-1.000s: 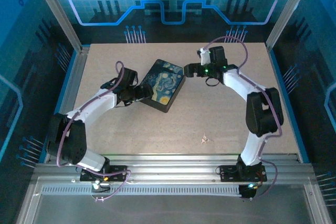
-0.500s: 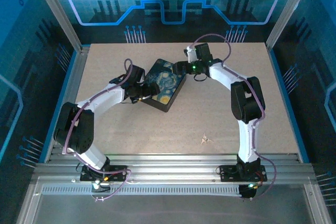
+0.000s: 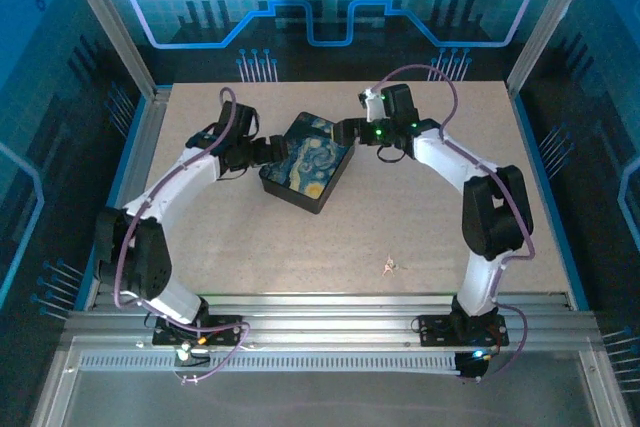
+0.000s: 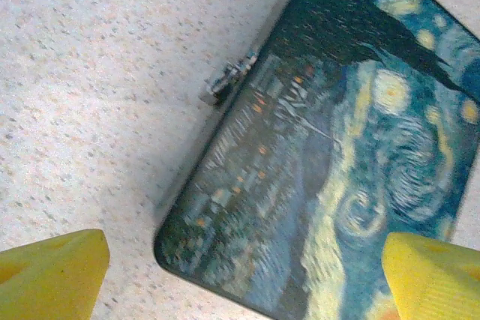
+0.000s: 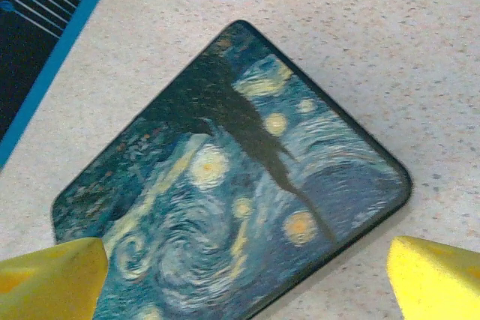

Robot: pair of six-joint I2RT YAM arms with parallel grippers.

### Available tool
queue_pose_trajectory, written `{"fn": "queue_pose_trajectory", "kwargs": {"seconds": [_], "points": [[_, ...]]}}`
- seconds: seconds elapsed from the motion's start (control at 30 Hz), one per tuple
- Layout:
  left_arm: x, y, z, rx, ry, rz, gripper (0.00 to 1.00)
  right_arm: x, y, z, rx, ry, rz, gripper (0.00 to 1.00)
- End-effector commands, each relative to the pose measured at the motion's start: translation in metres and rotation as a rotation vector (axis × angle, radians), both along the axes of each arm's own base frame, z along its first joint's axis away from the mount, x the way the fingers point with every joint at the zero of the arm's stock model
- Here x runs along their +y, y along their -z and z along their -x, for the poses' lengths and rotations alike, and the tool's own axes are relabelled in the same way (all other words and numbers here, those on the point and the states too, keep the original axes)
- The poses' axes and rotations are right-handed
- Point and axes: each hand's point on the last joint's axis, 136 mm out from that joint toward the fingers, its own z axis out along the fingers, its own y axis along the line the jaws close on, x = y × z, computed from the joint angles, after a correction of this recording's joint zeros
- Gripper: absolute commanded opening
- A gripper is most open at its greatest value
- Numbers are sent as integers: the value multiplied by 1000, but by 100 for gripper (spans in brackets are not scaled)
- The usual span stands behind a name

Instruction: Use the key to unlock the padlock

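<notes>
Both my grippers stand wide open and empty: the left gripper (image 3: pixel 263 152) at the black box's (image 3: pixel 310 162) left edge, the right gripper (image 3: pixel 346 132) at its far corner. The key (image 3: pixel 388 265) lies well apart from the box, toward my bases. An uneven squeeze could skid the box sideways.

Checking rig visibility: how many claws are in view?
2: left claw at the left side of the black box with swirly blue lid; right claw at its far right corner.

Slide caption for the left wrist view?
Open left claw above the painted box, small metal piece at its edge.
</notes>
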Motion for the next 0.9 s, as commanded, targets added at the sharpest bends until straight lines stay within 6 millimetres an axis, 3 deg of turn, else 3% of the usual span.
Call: {"fn": "queue_pose_trajectory", "kwargs": {"seconds": [0.0, 0.13, 0.27, 0.63, 0.87], "points": [[8, 18, -16, 9, 24, -95, 95, 16, 7, 21, 59, -28, -32, 96], [-7, 26, -23, 0, 71, -34, 95, 23, 20, 31, 112, -23, -10, 96], [-29, 34, -15, 2, 121, 26, 94, 24, 33, 36, 135, -5, 6, 96], [-82, 54, 26, 48, 217, 64, 94, 36, 54, 29, 189, -22, -9, 96], [-142, 51, 69, 57, 294, 166, 93, 52, 55, 22, 187, -80, -70, 95]]}}
